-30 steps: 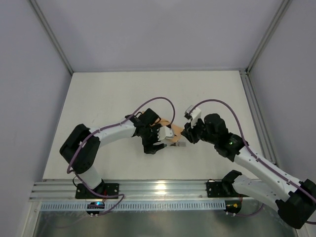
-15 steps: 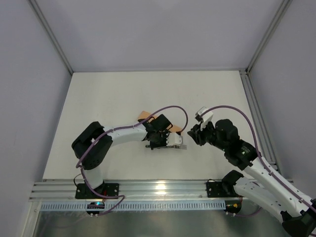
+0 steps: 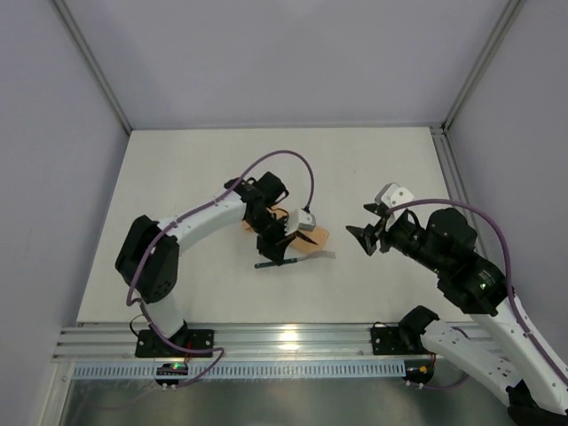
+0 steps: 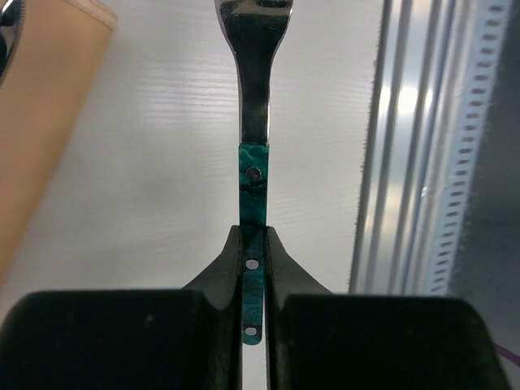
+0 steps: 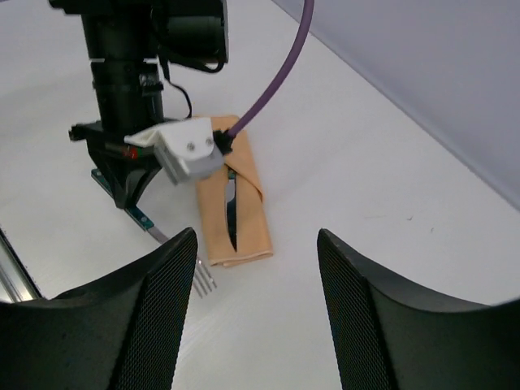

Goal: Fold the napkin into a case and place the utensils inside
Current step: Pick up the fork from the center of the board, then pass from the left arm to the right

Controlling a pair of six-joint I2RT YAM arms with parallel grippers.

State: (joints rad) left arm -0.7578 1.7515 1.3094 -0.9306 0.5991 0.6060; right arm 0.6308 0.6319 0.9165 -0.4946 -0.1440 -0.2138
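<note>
The napkin lies folded as a narrow peach-orange case (image 5: 244, 213) mid-table, also seen in the top view (image 3: 316, 236) and at the left edge of the left wrist view (image 4: 41, 130). A knife blade (image 5: 231, 213) shows in its open fold. My left gripper (image 4: 253, 237) is shut on the teal handle of the fork (image 4: 253, 175). The fork (image 3: 318, 256) is held up beside the case, its tines (image 5: 203, 280) pointing toward the right arm. My left gripper (image 3: 280, 250) stands over the case's near side. My right gripper (image 5: 256, 325) is open and empty, to the right of the case (image 3: 367, 238).
Metal rails (image 3: 284, 342) run along the table's near edge, close to the fork in the left wrist view (image 4: 406, 162). The left arm's purple cable (image 5: 280, 73) arches over the case. Frame posts (image 3: 89, 67) stand at the back corners.
My left gripper has shut on the fork's handle beside the case. My right gripper has opened and drawn back to the right, away from the fork and case.
</note>
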